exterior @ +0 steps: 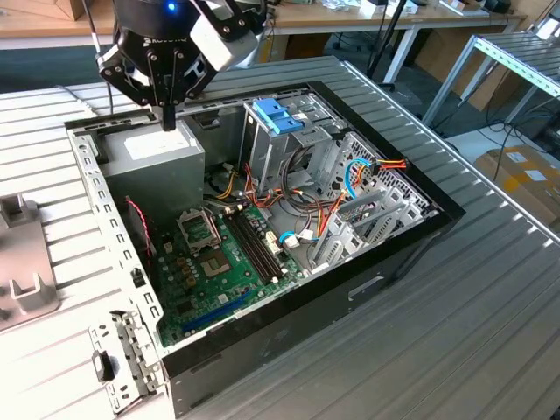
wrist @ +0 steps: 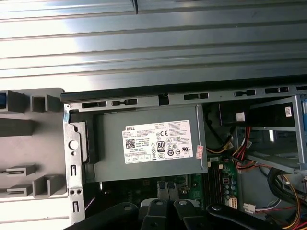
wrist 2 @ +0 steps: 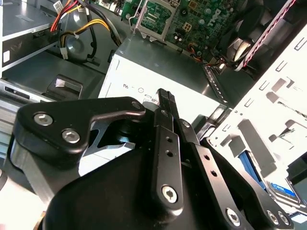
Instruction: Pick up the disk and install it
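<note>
Above the ribbed table (exterior: 490,289), the gripper (exterior: 166,121) points down over the power supply (exterior: 156,147), pressed together.

1. A ribbed grey metal table (exterior: 490,289) is seen across the foreground.
2. Wooden workbenches (exterior: 350,17) are set along the back.
3. A metal rack (exterior: 516,57) and cardboard boxes (exterior: 525,175) are placed at the exterior view's right.

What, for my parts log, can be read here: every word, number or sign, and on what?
White label on the power supply: "DELL", "80 PLUS", "CE", and rows of fine print and symbols, too small to quote.
Small sticker on the black unit: unreadable.
Pale lettering on the gripper body: unreadable.
Motherboard: "DELL".
</note>
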`<state>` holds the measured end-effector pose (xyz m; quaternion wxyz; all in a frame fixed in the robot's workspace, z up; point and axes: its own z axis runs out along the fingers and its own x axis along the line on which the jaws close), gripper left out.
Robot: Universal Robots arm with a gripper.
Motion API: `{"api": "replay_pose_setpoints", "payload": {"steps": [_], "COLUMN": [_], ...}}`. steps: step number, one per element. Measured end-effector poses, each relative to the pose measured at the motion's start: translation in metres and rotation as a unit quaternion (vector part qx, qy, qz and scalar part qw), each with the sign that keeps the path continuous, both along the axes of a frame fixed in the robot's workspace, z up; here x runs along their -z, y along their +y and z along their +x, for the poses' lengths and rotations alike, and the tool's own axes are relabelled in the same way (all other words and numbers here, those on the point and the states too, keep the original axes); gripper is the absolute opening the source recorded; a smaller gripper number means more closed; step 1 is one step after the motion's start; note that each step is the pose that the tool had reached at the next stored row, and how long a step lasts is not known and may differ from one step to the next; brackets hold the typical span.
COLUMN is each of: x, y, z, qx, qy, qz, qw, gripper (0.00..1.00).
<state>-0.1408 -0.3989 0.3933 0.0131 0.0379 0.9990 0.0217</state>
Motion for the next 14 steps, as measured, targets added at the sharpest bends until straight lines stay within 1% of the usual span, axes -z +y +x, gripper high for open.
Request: {"api": "replay_pose_setpoints", "payload": {"steps": [14], "x": [0.0001], "y": [0.0], "z": [-0.0054], "qx": [0.0], "qy": [0.0], "qz": [0.0], "qw": [1.0], "gripper": [0.11]}}
